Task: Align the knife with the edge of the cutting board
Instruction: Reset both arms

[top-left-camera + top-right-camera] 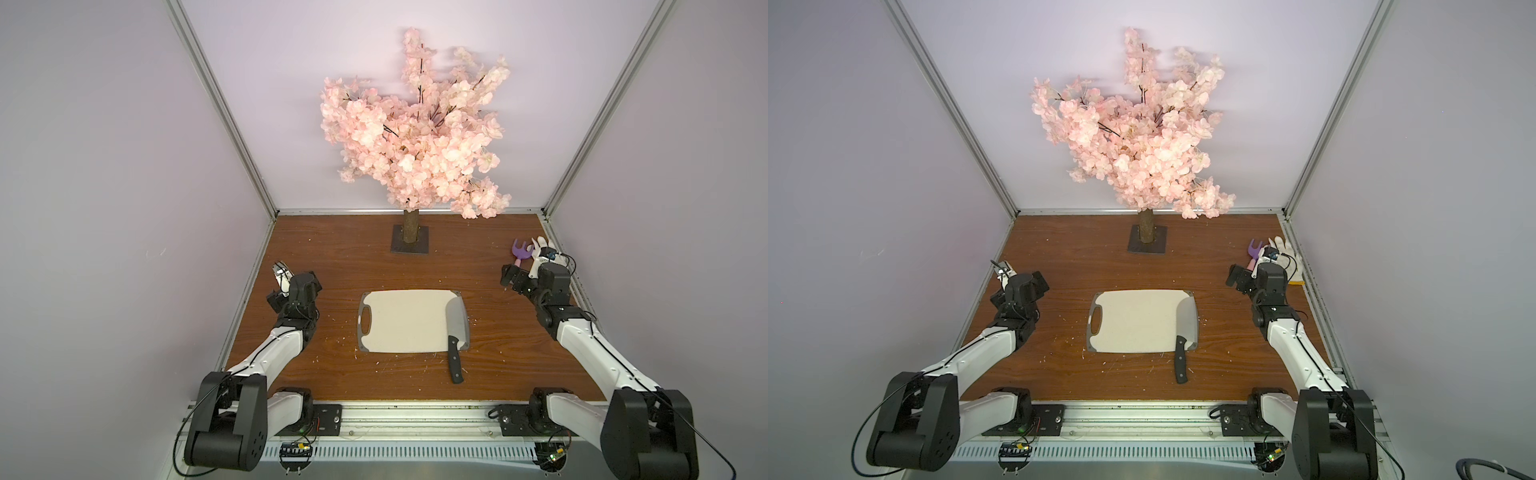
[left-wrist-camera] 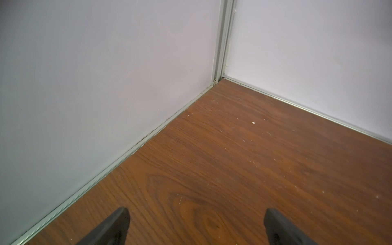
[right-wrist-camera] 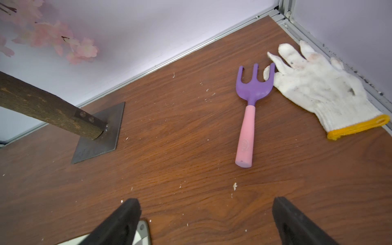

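The cutting board (image 1: 407,322) sat flat at the centre of the bench (image 1: 332,257). The knife (image 1: 456,332) lay along the board's 3 o'clock edge, blade pointing to 12, black handle overhanging toward 6. The left gripper (image 2: 197,212) was at 9 o'clock, jaws spread wide, empty. The right gripper (image 3: 205,201) was at 2 o'clock, equally wide, holding nothing, near the purple fork (image 3: 251,91) and the white glove (image 3: 318,84).
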Robot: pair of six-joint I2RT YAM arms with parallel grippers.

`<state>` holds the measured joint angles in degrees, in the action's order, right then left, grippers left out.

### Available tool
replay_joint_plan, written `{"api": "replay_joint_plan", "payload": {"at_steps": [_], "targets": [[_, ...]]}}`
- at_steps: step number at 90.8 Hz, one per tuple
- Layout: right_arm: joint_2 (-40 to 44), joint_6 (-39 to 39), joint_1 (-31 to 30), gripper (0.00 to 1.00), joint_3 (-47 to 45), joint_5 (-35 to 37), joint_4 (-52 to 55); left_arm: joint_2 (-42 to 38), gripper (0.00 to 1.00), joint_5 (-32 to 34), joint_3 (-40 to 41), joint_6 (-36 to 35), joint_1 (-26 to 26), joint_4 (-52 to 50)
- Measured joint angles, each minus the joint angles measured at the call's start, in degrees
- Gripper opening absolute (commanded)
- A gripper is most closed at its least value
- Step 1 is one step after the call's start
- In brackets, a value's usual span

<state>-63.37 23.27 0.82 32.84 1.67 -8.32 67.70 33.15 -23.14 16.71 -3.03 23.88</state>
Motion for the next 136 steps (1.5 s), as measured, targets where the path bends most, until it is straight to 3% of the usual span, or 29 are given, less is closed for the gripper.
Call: {"api": "replay_joint_plan", "payload": {"at_steps": [24, 43, 78, 101, 136], "targets": [[5.51, -5.18, 0.07, 1.0, -5.99, 6.34, -8.61, 1.53, 1.0, -6.12, 2.64, -11.23, 0.02, 12.28], [7.21, -10.34, 0.02, 0.99, -9.86, 6.14, -21.03, 1.53, 1.0, -10.99, 4.61, -16.85, 0.02, 21.44], [4.76, -21.46, -4.76, 0.99, -18.88, 8.17, -38.73, 3.52, 1.0, -26.25, 8.94, -17.2, 0.02, 29.03], [1.25, -25.46, -7.52, 0.99, -25.51, 11.89, -48.63, 8.31, 0.99, -24.98, 9.01, -15.82, 0.07, 31.12], [-7.45, -25.81, -7.52, 0.99, -25.99, 12.68, -58.38, 16.22, 0.98, -22.62, 13.75, -14.4, 0.07, 45.92]]}}
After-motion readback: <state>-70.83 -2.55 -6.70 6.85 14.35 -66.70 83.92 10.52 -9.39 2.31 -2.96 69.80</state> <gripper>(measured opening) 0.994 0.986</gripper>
